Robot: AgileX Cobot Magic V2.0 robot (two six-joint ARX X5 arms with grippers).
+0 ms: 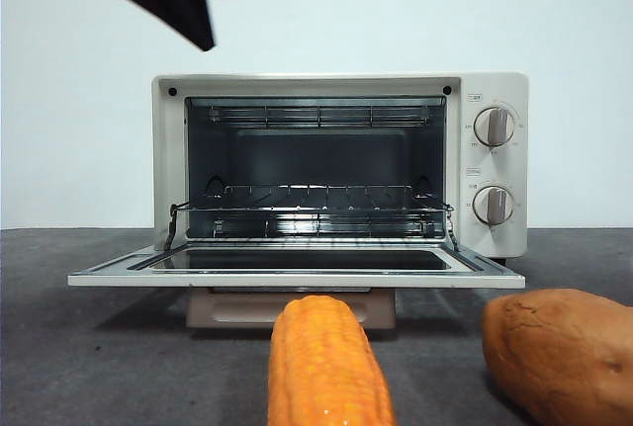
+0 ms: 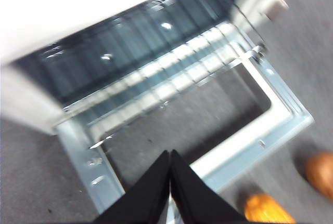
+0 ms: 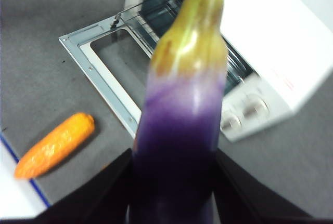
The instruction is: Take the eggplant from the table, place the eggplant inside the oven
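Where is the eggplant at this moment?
The eggplant is off the table, held between the jaws of the right gripper above the oven and its open door, as the right wrist view shows; the front view does not show it.

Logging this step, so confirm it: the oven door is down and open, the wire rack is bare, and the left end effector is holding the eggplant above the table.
One error: the right end effector, not the left, holds the eggplant, as the right wrist view shows. The left end effector is shut on nothing above the open oven door. The wire rack is bare, as stated.
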